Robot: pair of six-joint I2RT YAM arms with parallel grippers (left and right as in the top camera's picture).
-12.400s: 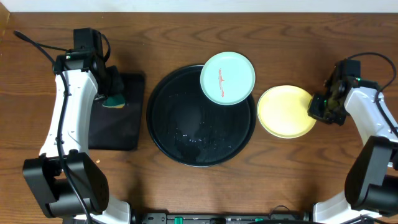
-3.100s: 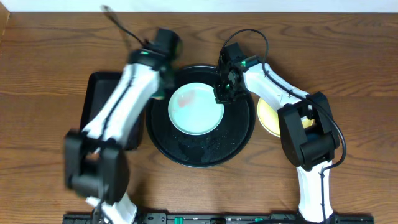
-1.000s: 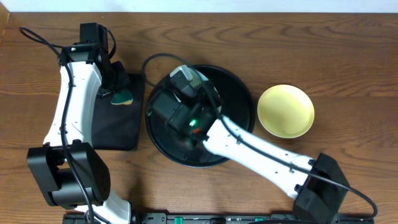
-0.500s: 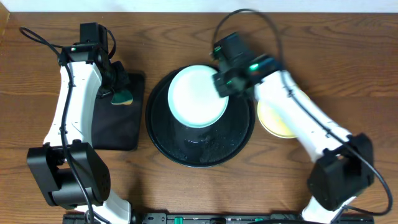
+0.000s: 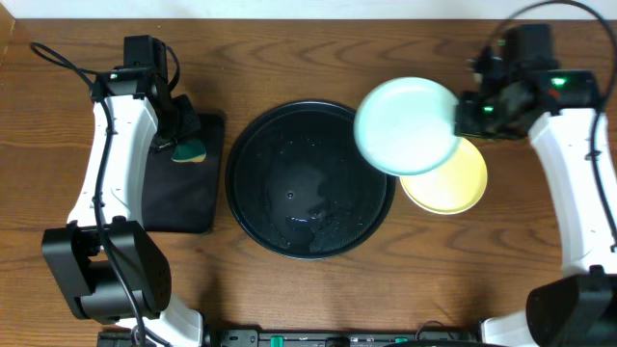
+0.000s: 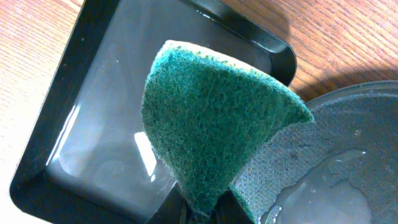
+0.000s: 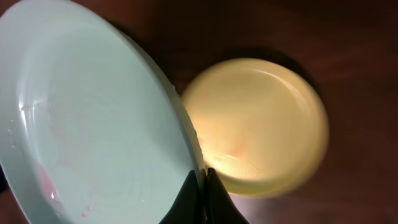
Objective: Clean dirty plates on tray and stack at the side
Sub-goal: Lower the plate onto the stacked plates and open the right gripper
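One mint plate (image 5: 405, 125), rim pinched between right fingers (image 7: 216, 202), over the yellow plate (image 5: 461, 185); left fingers (image 6: 166, 213) clamping a sponge (image 6: 211, 130).

Our left arm stretches forward, left gripper (image 6: 208, 209) clamped on the green sponge (image 6: 211, 124); our right arm bends inward at the far side, right gripper (image 7: 201, 190) pinching the mint plate (image 5: 405, 125) by its rim
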